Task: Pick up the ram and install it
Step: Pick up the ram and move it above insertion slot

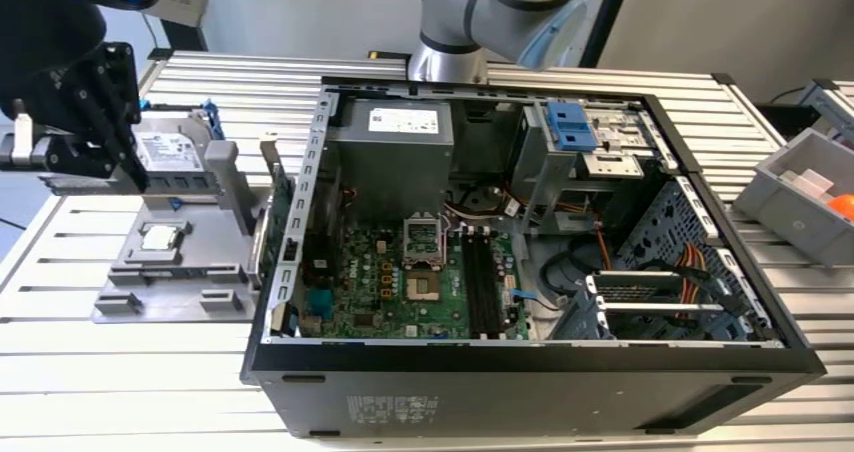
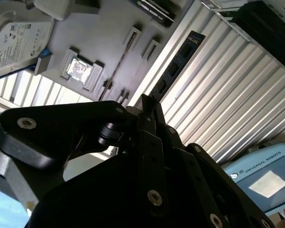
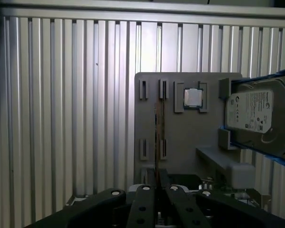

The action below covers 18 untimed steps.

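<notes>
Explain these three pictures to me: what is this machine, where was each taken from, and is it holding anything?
The machine is a robot arm at a slatted metal table. The exterior view comes from a camera off the arm; both wrist views come from cameras riding near its black pincer. On the table stand an open computer case and a grey tray carrying a hard drive and a small square processor. The pincer, above the tray, looks shut on the ram, a thin memory stick.
</notes>
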Available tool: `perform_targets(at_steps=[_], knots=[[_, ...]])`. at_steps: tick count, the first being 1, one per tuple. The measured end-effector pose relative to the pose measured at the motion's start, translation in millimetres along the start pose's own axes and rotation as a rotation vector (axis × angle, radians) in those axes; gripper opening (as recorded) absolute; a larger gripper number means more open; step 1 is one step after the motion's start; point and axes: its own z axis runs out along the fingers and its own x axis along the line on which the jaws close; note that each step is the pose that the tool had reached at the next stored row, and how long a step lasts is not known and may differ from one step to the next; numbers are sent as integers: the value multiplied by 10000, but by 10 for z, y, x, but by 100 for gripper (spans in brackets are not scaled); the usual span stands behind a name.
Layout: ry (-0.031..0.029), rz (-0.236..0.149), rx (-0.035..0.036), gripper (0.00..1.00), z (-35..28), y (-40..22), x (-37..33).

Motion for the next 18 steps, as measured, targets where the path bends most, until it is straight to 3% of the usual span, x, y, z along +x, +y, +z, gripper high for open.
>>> perform_targets(at_steps=[9,18], knots=[[0,0,0,0,0,-189,1],[-1,0,-2,0,0,-424,2]])
